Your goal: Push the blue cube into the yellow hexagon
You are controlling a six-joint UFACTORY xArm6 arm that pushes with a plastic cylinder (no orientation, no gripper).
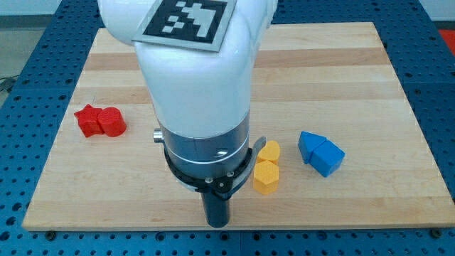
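Observation:
Two blue blocks sit together at the view's right: a blue cube (pixel 330 158) with another blue block (pixel 310 145) touching its upper left. A yellow heart and a yellow hexagon lie to their left, the hexagon below the heart (pixel 269 151), touching. The blue blocks stand a short gap to the right of the yellow ones. My tip (pixel 217 222) is at the view's bottom, near the board's front edge, left of and slightly below the yellow hexagon. It touches no block. The white arm hides the board's middle.
Two red blocks (pixel 100 121) sit together at the view's left. The wooden board (pixel 370 78) lies on a blue perforated table (pixel 441 85). The arm's white body with a black-and-white marker (pixel 186 20) fills the view's top centre.

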